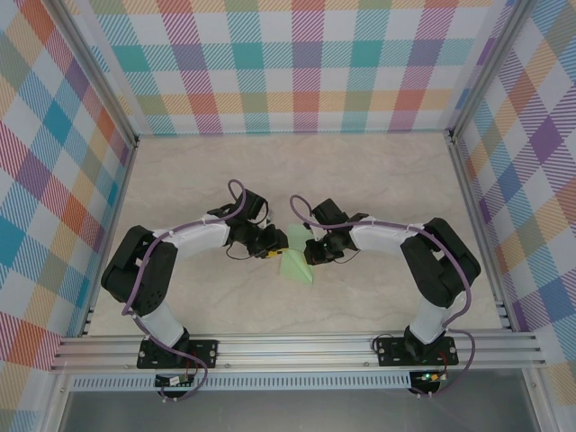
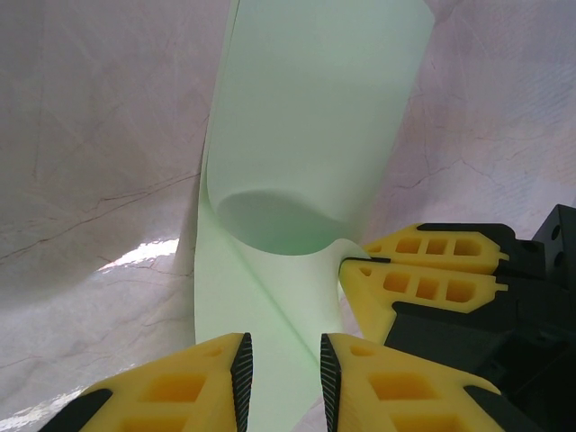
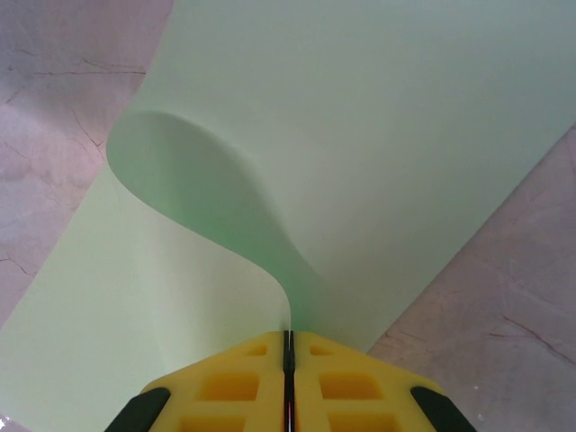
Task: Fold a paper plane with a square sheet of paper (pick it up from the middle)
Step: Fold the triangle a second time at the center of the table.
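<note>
Square sheet of paper (image 1: 295, 261), down on the marble-look bench (image 1: 360, 180), squarely between the two tools and touched by both. Pale mint green, plain and unmarked. From overhead, ending in a broad, slanting edge on the side nearest the arm bases, so judged partly folded and not yet a dart. Just ahead of the right-hand pads, bowed up into a soft loop, one layer curling over the flat layer beneath. Probably raised that way so a flap can be carried across for the next crease.

Then the right tool (image 3: 288, 346), clamped tight on the lifted edge, pads together with the paper pinched between. Likely there to keep the flap up and steer it.

Last the left tool (image 2: 282, 360), parted, pads astride the flat lower layer and gripping nothing. Seemingly poised to pin that layer or press the crease. Tips of both tools close together over the sheet.
</note>
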### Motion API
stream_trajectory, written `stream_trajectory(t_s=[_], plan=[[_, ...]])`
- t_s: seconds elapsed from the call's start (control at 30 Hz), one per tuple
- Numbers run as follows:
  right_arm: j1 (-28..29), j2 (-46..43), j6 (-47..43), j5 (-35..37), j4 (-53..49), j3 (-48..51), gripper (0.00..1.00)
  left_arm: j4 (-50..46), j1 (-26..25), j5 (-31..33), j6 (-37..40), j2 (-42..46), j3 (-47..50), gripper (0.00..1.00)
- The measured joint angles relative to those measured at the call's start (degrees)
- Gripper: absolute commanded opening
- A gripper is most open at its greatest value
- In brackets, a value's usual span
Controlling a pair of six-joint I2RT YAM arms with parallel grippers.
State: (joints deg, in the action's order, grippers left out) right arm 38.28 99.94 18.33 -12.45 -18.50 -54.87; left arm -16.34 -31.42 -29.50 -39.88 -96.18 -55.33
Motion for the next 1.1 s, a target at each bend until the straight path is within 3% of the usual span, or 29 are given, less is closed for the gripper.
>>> stream_trajectory(t_s=[1.1], plan=[[0.0, -1.1, 0.9, -0.2, 0.9, 1.5, 0.10, 0.2, -0.7, 0.0, -0.6, 0.0, -0.1, 0.26]])
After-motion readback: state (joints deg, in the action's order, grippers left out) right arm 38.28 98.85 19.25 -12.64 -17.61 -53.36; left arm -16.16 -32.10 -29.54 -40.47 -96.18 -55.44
